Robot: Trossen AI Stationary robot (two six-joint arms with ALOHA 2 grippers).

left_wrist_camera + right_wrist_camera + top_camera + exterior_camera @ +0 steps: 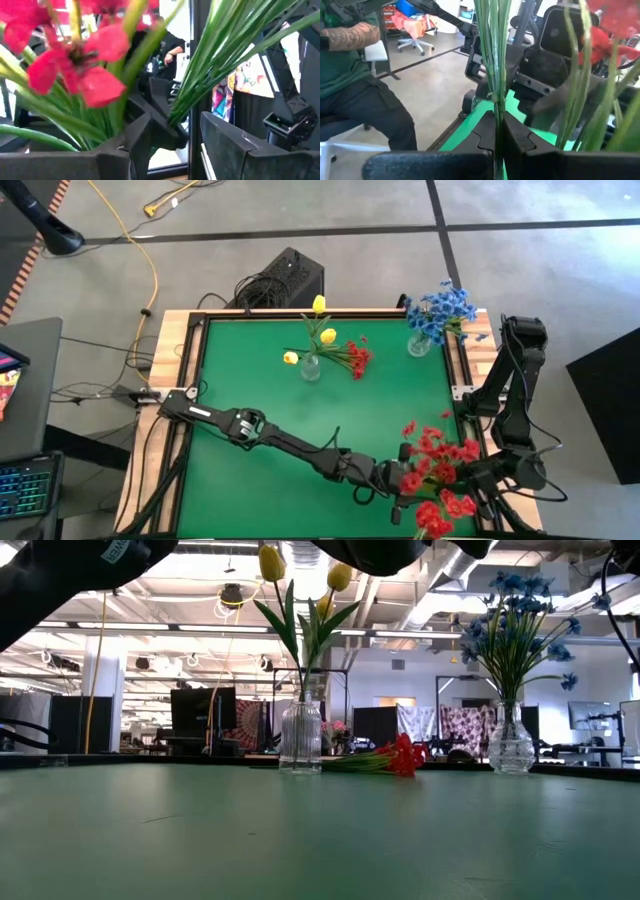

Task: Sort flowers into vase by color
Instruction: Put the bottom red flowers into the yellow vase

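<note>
A bunch of red flowers on green stems hangs over the table's near right corner, between my two grippers. My right gripper is shut on some of its stems. My left gripper reaches in from the left and stands open, with those stems and the right gripper's fingers in its gap. Yellow flowers stand in a glass vase at the far middle, and a red sprig lies on the mat beside it. Blue flowers stand in a second vase at the far right. My right gripper pinches a thin bundle of green stems between its two fingers, which come about level from the table's right side and lie across the stems. The stems rise upright above the fingers; their lower ends are hidden. My left gripper: I cannot tell whether its fingers touch the stems.
The green mat is bare on its left half. A wooden rim frames the table. A black box with cables sits beyond the far edge. A person sits on the table's near side.
</note>
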